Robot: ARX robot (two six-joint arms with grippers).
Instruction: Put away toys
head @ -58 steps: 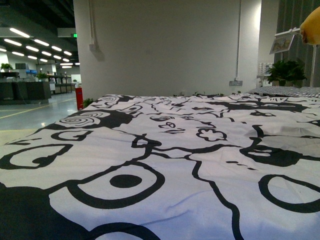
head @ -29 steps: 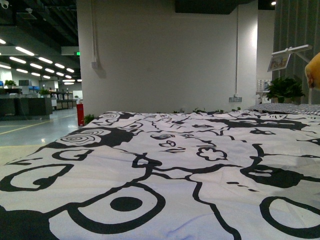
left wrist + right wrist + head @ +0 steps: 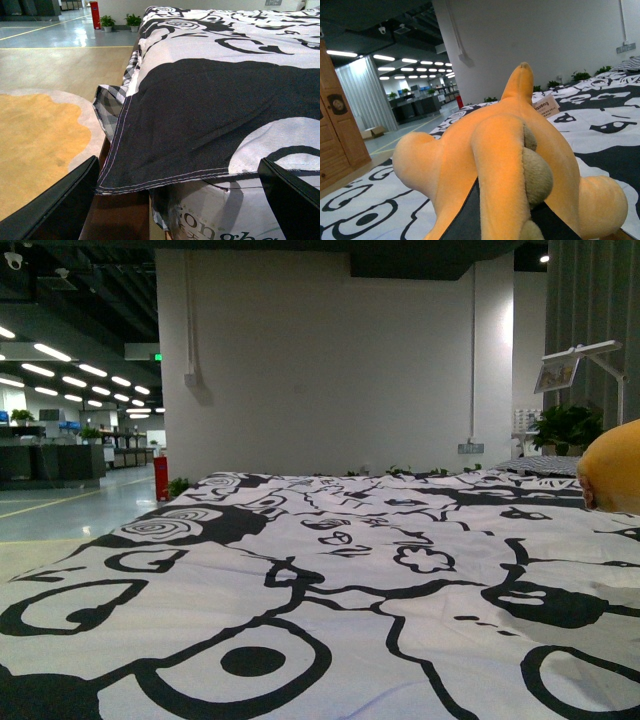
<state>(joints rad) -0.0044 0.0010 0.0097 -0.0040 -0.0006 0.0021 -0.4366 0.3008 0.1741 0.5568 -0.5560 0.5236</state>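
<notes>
The toy is a yellow-orange plush animal (image 3: 500, 160) with a pointed ear and a white tag. It fills the right wrist view, where my right gripper (image 3: 502, 222) is shut on it, the dark fingers (image 3: 462, 217) pressing its body from both sides. In the front view only a rounded part of the plush toy (image 3: 615, 468) shows at the right edge, low over the black-and-white bedspread (image 3: 330, 580). My left gripper (image 3: 182, 200) is open, its black fingers (image 3: 60, 205) spread wide at the corner of the bed with nothing between them.
The patterned bedspread (image 3: 215, 95) hangs over a checked sheet (image 3: 112, 102) and a wooden bed frame. A yellow rug (image 3: 35, 140) lies on the floor beside it. A wooden wardrobe (image 3: 337, 130) stands past the bed. A plant (image 3: 565, 425) and lamp (image 3: 580, 360) stand behind.
The plush toy has come down along the right edge of the front view, from high up to just above the bedspread. The view itself has shifted slightly.
</notes>
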